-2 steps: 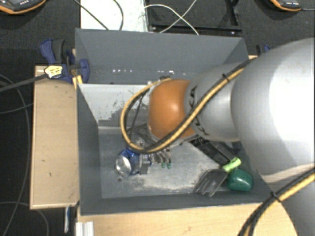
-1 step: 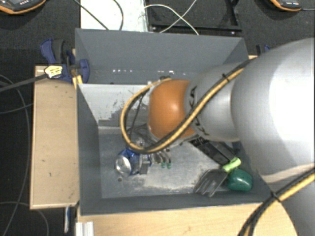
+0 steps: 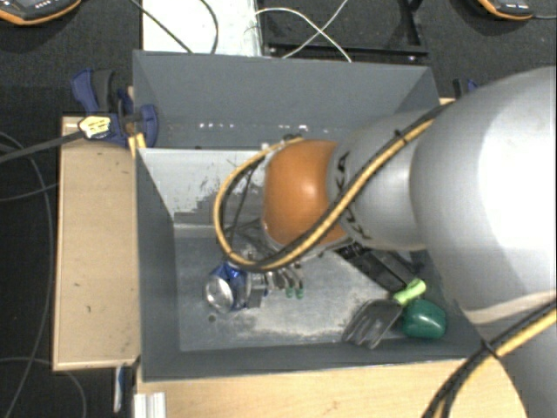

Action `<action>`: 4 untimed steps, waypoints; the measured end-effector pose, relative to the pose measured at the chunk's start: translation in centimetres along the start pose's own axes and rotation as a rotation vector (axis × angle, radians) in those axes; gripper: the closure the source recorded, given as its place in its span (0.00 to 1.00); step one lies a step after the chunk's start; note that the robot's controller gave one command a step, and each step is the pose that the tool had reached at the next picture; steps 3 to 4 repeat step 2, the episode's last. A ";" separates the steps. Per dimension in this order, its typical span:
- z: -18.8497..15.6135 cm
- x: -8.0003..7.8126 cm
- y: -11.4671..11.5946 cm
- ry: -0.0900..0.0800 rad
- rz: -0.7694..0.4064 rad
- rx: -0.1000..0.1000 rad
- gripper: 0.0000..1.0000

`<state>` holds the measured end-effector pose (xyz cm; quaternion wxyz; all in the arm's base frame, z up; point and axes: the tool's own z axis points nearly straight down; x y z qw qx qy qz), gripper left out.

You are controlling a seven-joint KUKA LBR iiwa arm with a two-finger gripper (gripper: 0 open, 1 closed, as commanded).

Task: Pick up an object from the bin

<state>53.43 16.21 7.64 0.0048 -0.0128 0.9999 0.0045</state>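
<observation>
I see the big silver arm (image 3: 470, 198) first. It comes in from the right and bends down into the grey bin (image 3: 161, 259). An orange cover (image 3: 296, 190) sits over its wrist, and a yellow cable (image 3: 220, 220) loops round that. The wrist points down and leans a bit to the left. That puts the gripper (image 3: 268, 279) low, close to the bin floor, left of the middle.

A black bar (image 3: 379, 268) lies under the arm. A grey fork (image 3: 370, 325) lies at the front right, with a green lump (image 3: 424, 320) just beside it.

The small shiny thing (image 3: 223, 290), blue and silver, at the front left is part of the gripper.

I think the shiny thing is solid metal. It looks smooth, so it may slip or roll away if I push it. It may also dent if I squeeze hard. I would take it across its middle, softly, not by an edge.

I can't tell if the gripper is spread or pressed together. The cover and cable hide too much of it.
</observation>
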 end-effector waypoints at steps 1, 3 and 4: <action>-1.9 0.2 0.0 0.008 0.000 0.002 1.00; -4.8 0.0 0.0 0.001 0.000 0.001 1.00; -4.8 0.0 0.0 0.001 0.000 0.001 1.00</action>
